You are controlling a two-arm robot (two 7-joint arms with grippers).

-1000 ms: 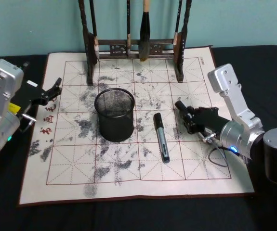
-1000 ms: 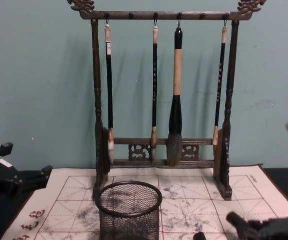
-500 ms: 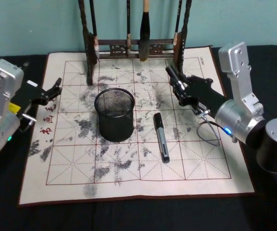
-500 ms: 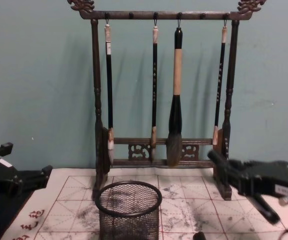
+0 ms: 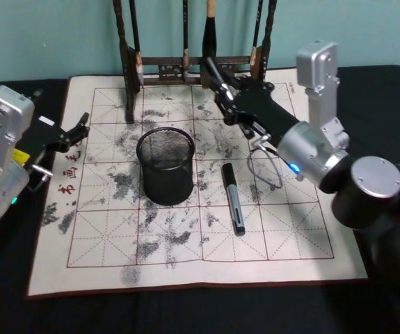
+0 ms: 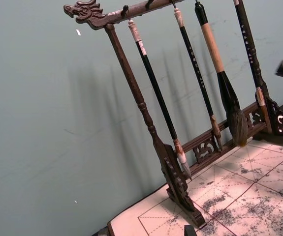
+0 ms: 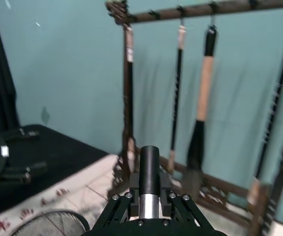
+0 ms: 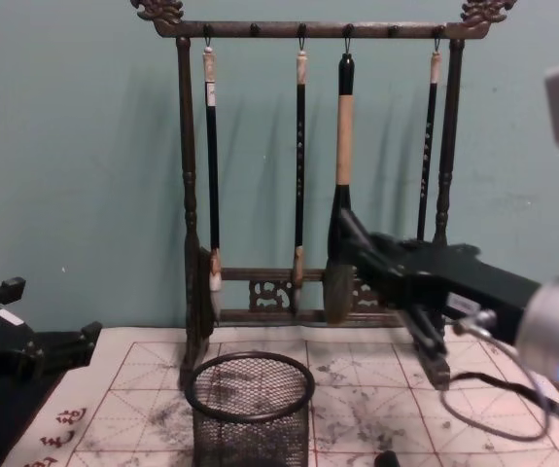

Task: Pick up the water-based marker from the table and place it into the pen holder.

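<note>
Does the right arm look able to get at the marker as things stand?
Probably yes. The marker lies bare on the mat, apart from the pen holder, with nothing over it. The right gripper hangs above the mat near the brush rack and would need to swing back and down.

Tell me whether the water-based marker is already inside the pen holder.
No. The water-based marker lies flat on the calligraphy mat, apart from the pen holder and to its right.

Black-grey marker (image 5: 232,198) flat on table (image 5: 186,312) mat, upright black mesh pen holder (image 5: 165,167) near its left
</note>
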